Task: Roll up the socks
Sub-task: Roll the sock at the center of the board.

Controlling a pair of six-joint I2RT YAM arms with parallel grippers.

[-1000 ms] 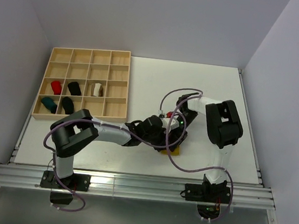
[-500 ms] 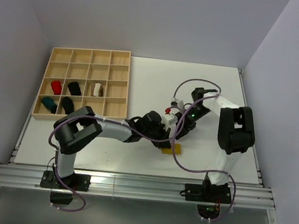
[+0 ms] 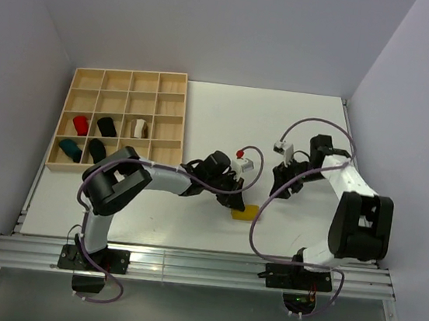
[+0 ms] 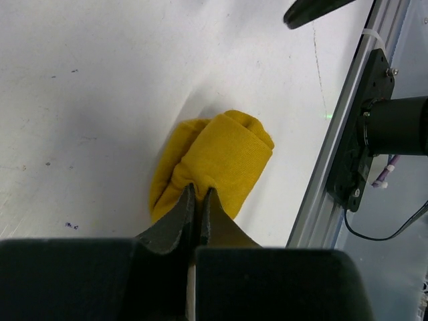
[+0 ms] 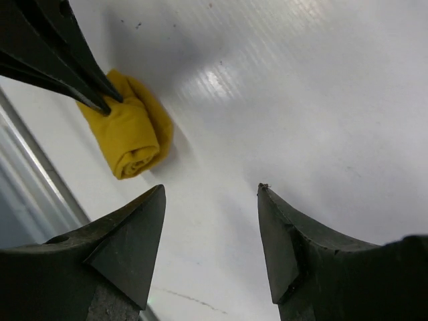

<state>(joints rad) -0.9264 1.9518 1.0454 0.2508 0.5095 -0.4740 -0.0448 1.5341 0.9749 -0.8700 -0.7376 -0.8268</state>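
Black left fingertips [image 4: 175, 224]: drawn together, with only a hairline slit between them. Their points rest on the near edge of the sock roll. Whether a fold of cloth is nipped in the slit cannot be told.
Left gripper [image 3: 231, 201]: reaches across the middle of the table and angles down onto the roll from the left.
Mustard sock [image 4: 217, 164]: a stubby roll lying on the white table, close to the front rail. Its spiral end shows in the right wrist view [image 5: 130, 137].
Right fingers [image 5: 127, 234]: spread well apart, with bare tabletop between them and nothing in their grasp.
Right gripper [image 3: 282, 186]: clear of the mustard sock, to its right and farther back.
Table [image 3: 205, 112]: white and flat, enclosed by pale walls.
Front rail [image 4: 348, 134]: aluminium, running along the near edge of the table.
Wooden tray [image 3: 119, 81]: a four-by-four grid of compartments at the far left of the table, well apart from both grippers.
Tray, third row from the back: red roll [image 3: 80, 125] in the first compartment from the left, black roll [image 3: 107, 126] in the second, white-and-brown roll [image 3: 140, 129] in the third.
Tray, nearest row: teal roll [image 3: 69, 149] in the first compartment, second black roll [image 3: 97, 150] beside it.
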